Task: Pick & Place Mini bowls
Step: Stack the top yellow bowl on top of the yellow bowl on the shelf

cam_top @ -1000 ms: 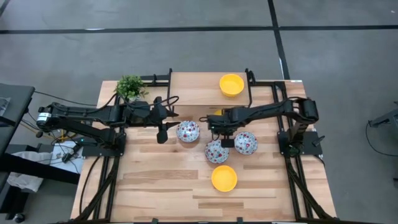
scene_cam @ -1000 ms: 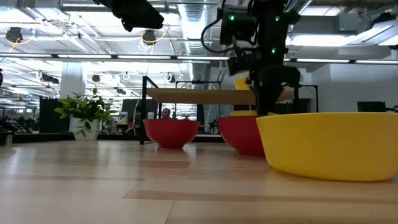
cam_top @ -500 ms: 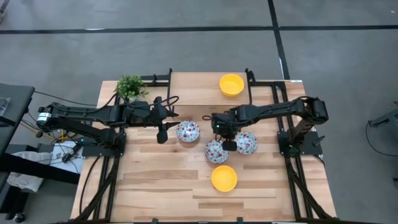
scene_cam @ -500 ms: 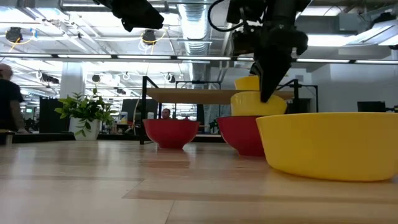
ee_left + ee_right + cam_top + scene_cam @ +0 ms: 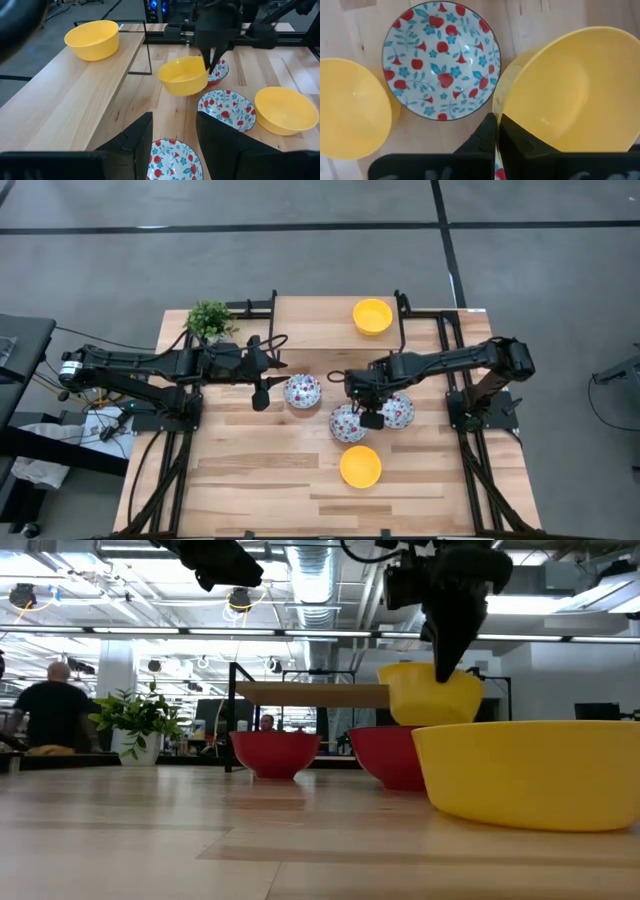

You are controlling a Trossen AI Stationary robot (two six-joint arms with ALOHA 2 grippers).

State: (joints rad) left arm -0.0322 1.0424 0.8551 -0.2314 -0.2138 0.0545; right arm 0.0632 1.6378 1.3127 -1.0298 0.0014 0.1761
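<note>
The right tool is clamped on the rim of 1 yellow bowl and holds it in the air, tilted, just above the 2 patterned bowls at the middle of the bench. In the low view the carried bowl hangs clear of the red-sided bowl beneath it. Using the middle patterned bowl as landmark: a second patterned bowl lies just beside it toward the right arm's base, a third sits near it toward the left arm, and a yellow bowl rests just beside it toward the front edge. Another yellow bowl stands well apart on the raised shelf at the back. A small potted plant sits at the back corner on the left arm's side.

The left tool hovers above the bench beside the third patterned bowl, fingers partly open, holding nothing.

Risks, as I judge them: the grip is only a thin pinch on 1 edge of the rim, so the bowl could swing or slip out if the arm moves sharply. Because it hangs tilted, its low edge could clip a patterned bowl below and shove it. Released from this tilt, it could land on its rim and roll. The 2 arms are also near each other across the middle of the bench.
</note>
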